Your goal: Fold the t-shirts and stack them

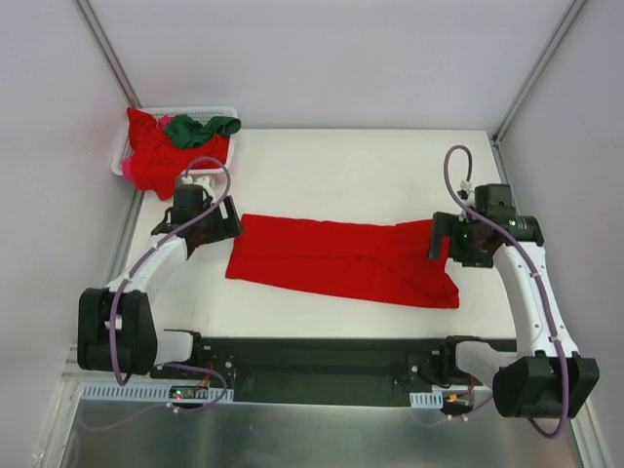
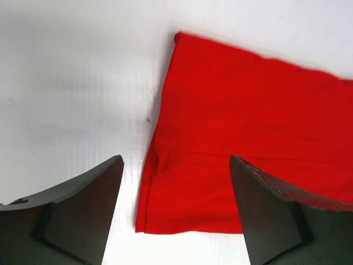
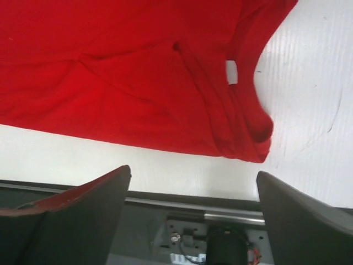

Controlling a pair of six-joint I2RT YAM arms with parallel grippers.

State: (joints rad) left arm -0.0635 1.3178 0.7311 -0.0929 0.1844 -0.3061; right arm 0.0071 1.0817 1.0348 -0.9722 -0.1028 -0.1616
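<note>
A red t-shirt point(image 1: 341, 261) lies on the table folded into a long band running left to right. Its left end shows in the left wrist view point(image 2: 231, 127). Its collar end with a white label shows in the right wrist view point(image 3: 138, 72). My left gripper point(image 1: 216, 222) hangs open and empty over the band's left end point(image 2: 176, 165). My right gripper point(image 1: 441, 239) hangs open and empty over the band's right end point(image 3: 193, 176). More t-shirts sit in the basket: a red heap point(image 1: 161, 156) with a dark green one point(image 1: 200, 127) on top.
The white lattice basket point(image 1: 222, 113) stands at the table's back left corner. The black arm-mount rail point(image 1: 322, 361) runs along the near edge and shows in the right wrist view point(image 3: 220, 201). Metal frame posts rise at the back corners.
</note>
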